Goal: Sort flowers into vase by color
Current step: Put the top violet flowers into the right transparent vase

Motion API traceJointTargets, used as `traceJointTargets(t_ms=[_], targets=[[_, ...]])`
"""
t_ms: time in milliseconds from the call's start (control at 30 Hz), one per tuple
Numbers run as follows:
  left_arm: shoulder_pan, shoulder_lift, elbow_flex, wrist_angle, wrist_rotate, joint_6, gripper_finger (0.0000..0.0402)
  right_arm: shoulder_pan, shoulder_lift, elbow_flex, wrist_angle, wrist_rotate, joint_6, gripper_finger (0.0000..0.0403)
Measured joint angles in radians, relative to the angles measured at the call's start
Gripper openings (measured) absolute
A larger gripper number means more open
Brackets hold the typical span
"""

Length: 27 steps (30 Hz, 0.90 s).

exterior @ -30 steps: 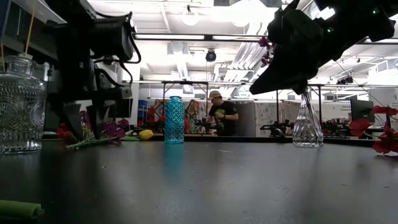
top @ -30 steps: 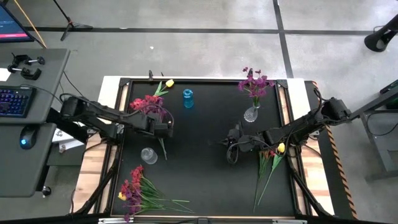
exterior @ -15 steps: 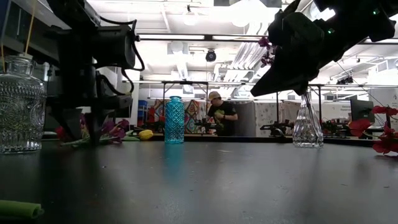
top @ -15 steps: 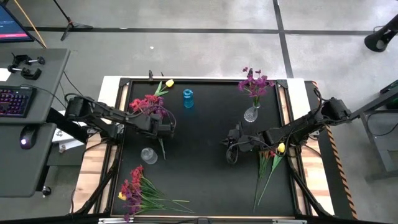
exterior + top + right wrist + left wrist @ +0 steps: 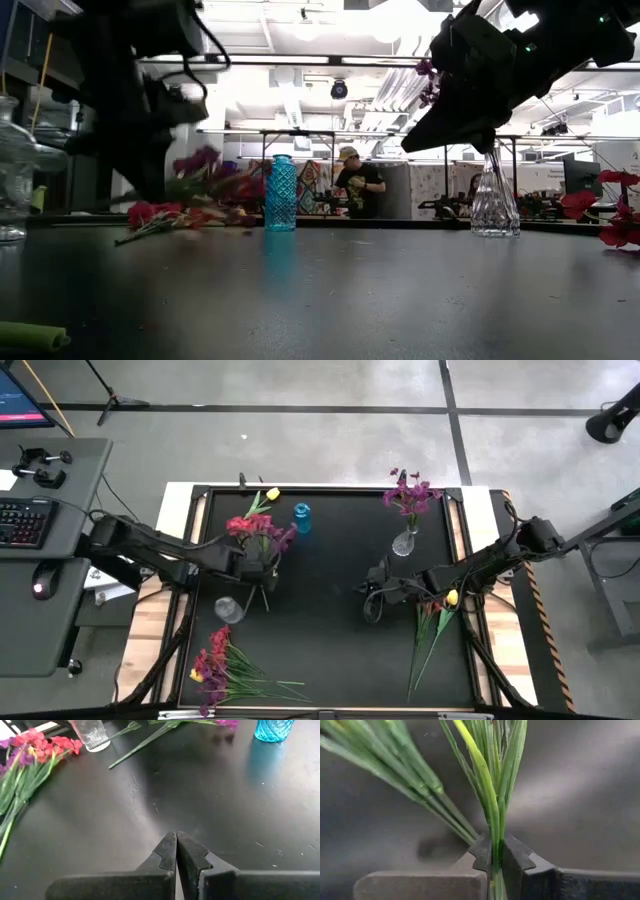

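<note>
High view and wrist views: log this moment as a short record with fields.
left hand: shut on the green stem of the purple flowers
right hand: shut, holding nothing, over bare table
blue vase: upright, no flowers in it
clear bottle vase: holds purple flowers
clear glass: no flowers in it
loose flowers: bunch at front left; yellow bud by right arm

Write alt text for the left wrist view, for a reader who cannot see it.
The left gripper has its dark jaws shut on a thin green flower stem, which runs up and away from the camera among long narrow leaves. A second bundle of green stems angles off beside it, above the black table.
</note>
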Motion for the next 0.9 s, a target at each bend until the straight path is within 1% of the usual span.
traceJointTargets(t_ms=[67, 233, 367, 533, 700, 800, 833, 900], targets=[[-0.022, -0.055, 0.000, 0.001, -0.022, 0.020, 0.0005, 0.000, 0.000, 0.000, 0.016, 0.000, -0.001, 0.0000], [-0.057, -0.189, 0.001, 0.020, -0.123, 0.088, 0.0003, -0.001, 0.000, 0.000, 0.079, 0.000, -0.002, 0.0000], [-0.062, -0.265, 0.002, 0.097, -0.193, 0.198, 0.0002, -0.001, 0.000, 0.000, 0.135, 0.001, -0.018, 0.0000], [-0.063, -0.308, 0.002, 0.295, -0.224, 0.434, 0.0001, -0.001, 0.000, 0.000, 0.218, -0.009, -0.038, 0.0000], [-0.062, -0.304, 0.002, 0.487, -0.226, 0.717, 0.0001, -0.001, 0.000, 0.000, 0.318, -0.011, -0.103, 0.0003], [-0.062, -0.286, -0.015, 0.627, -0.231, 0.881, 0.0001, -0.006, 0.000, 0.000, 0.416, 0.024, -0.144, 0.0023], [-0.062, -0.278, -0.025, 0.679, -0.231, 0.931, 0.0001, -0.009, 0.000, 0.000, 0.450, 0.037, -0.160, 0.0034], [-0.062, -0.258, -0.064, 0.835, -0.231, 1.024, 0.0001, -0.020, 0.000, 0.000, 0.510, 0.055, -0.193, 0.0065]])
